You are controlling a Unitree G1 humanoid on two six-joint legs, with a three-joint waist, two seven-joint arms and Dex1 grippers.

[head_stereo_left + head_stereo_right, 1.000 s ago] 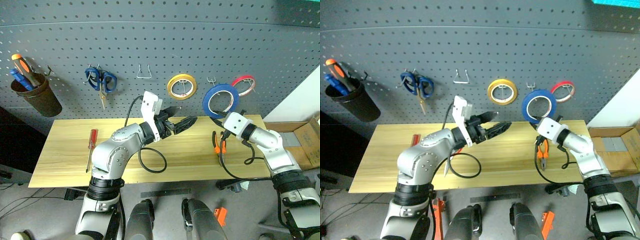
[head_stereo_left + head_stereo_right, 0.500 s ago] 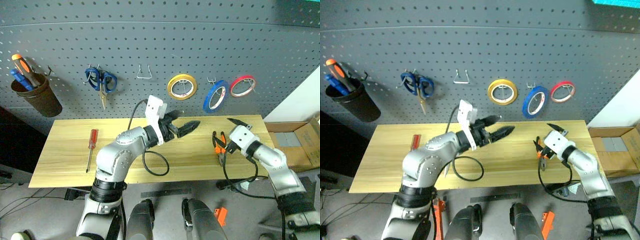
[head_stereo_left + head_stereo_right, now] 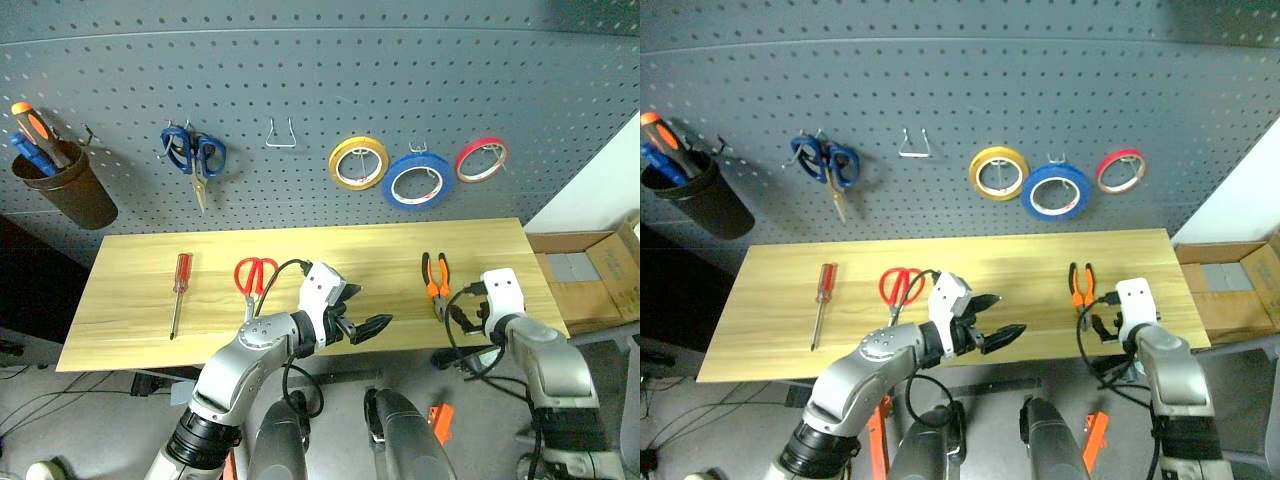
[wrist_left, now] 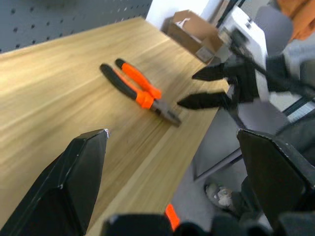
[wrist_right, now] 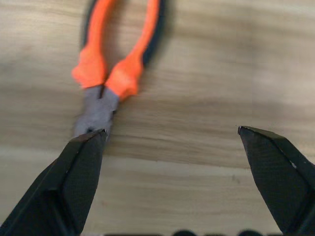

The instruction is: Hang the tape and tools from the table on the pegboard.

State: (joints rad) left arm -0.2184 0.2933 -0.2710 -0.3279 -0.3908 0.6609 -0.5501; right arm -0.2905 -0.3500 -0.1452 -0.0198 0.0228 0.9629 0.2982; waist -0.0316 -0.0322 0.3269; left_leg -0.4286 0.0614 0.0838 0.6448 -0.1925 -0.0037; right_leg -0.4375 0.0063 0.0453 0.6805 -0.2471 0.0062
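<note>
The blue tape [image 3: 416, 181] already hangs on the pegboard [image 3: 300, 110]. The pliers [image 3: 436, 283] lie flat near the desk's [image 3: 130, 300] right end, nose toward the front edge. The right gripper [image 5: 170, 182] hovers just beside that nose, jaws wide and empty. The left gripper [image 3: 362, 325], jaws also wide and empty, hangs over the front edge near the middle. The pliers look stiff, fairly heavy and low-lying; the rubbery handles probably offer the surest hold. Scissors [image 3: 254, 276] and screwdriver [image 3: 179, 292] wait toward the left end.

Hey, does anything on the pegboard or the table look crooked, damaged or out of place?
Nothing stands out. The blue tape hangs on the pegboard; pliers, red scissors and screwdriver lie flat on the table.
</note>
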